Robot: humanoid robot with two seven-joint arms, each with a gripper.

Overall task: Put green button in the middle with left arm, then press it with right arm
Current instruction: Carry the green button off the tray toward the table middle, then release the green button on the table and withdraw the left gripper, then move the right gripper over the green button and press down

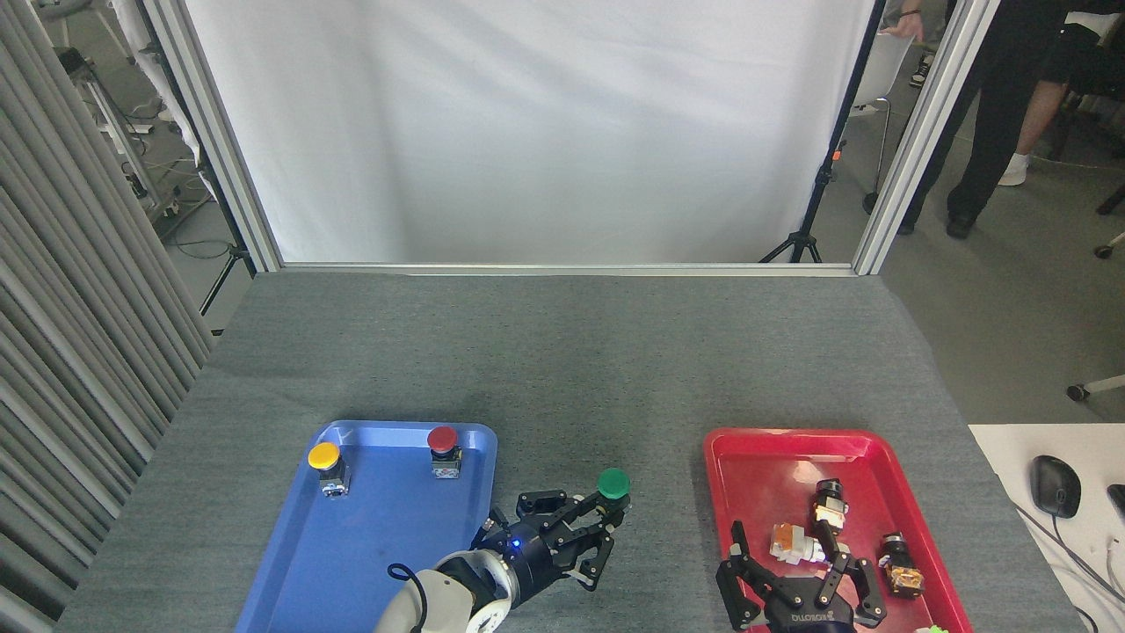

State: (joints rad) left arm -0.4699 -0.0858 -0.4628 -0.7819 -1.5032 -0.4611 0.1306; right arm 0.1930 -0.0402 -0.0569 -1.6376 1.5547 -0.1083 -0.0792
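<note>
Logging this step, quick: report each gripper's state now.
Left gripper: shut on the small round green-capped push button.
Right gripper: open, holding nothing, over the red plastic tray.
</note>
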